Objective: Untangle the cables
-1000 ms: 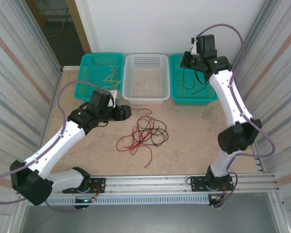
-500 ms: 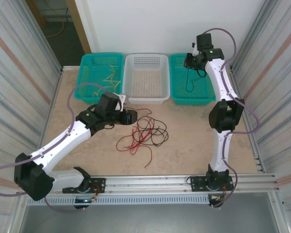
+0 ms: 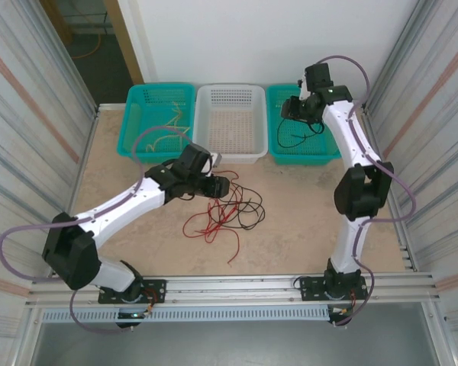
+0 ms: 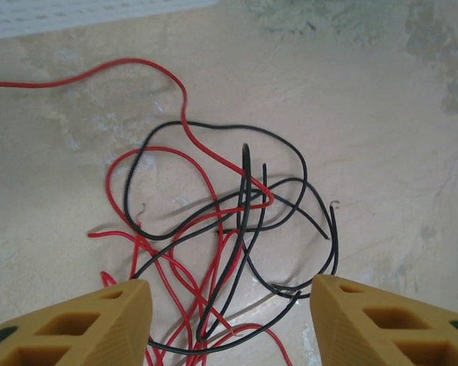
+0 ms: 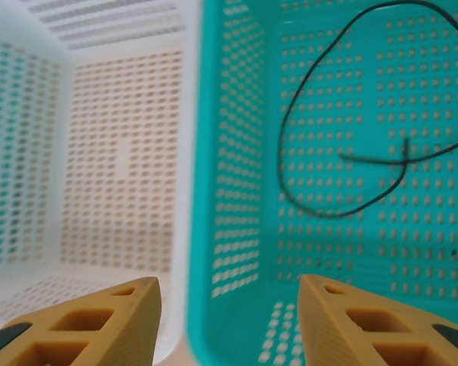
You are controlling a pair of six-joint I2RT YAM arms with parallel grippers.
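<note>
A loose tangle of red cables and black cables lies on the tabletop in the middle. My left gripper hovers at the tangle's upper left edge. In the left wrist view my left gripper is open, with red cable and black cable strands on the table under the gap and nothing pinched. My right gripper is open above the right teal basket. A single black cable lies curled on that basket's floor. Pale yellow cables lie in the left teal basket.
A white basket stands between the two teal ones at the back of the table. Its wall runs beside the teal basket's wall under my right gripper. Corrugated walls close both sides.
My right gripper has opened and the black cable it held now lies in the right teal basket. My left arm has reached rightward to the tangle's edge.
</note>
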